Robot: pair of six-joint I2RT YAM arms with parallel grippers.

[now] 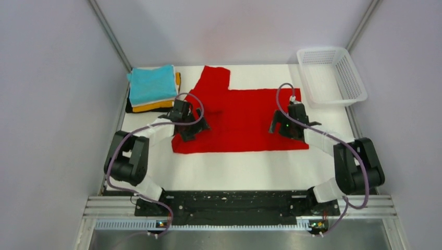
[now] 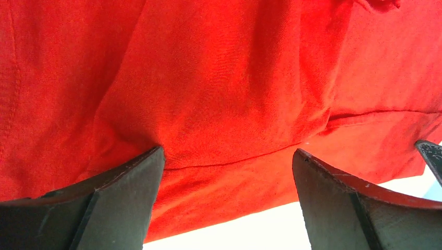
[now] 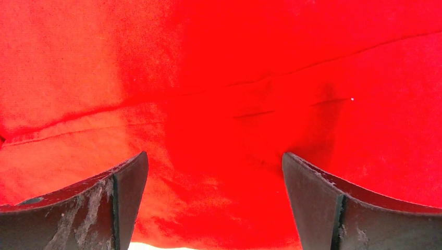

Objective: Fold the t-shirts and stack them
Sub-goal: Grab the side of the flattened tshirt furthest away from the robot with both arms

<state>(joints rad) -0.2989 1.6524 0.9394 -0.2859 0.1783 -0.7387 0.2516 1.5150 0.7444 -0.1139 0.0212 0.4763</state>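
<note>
Folded stack: far-left corner of the desk (image 1: pixel 234 169), close beside the left gripper; a turquoise t-shirt (image 1: pixel 151 84) lies on top, an orange-yellow one (image 1: pixel 156 105) shows at the near edge and a black one (image 1: pixel 129 107) at the bottom.
Left arm: the left arm (image 1: pixel 127 156) bends its elbow out toward the left edge of the desk, and its forearm reaches inward to the left part of the red t-shirt (image 1: pixel 245 120), wrist tipped down over the cloth.
Left fingers: the left fingers (image 2: pixel 120 198) are spread wide and hold nothing; red cloth with soft folds fills the gap between them, and the shirt's edge and a strip of white desk show just below.
Red t-shirt: spread flat mid-desk, one sleeve (image 1: pixel 216 78) pointing toward the far side, its body running between the two arms.
Right arm: the right arm (image 1: pixel 357 164) mirrors the left, elbow out at the right edge, forearm angled inward to the shirt's right part.
Right fingers: the right fingers (image 3: pixel 333 208) are also wide apart and grip nothing; a seam crosses the cloth between them. The tips seem to sit on or just above the fabric, though I cannot tell which.
Basket: a white mesh basket (image 1: pixel 354 78) stands at the far-right corner, beside the shirt.
</note>
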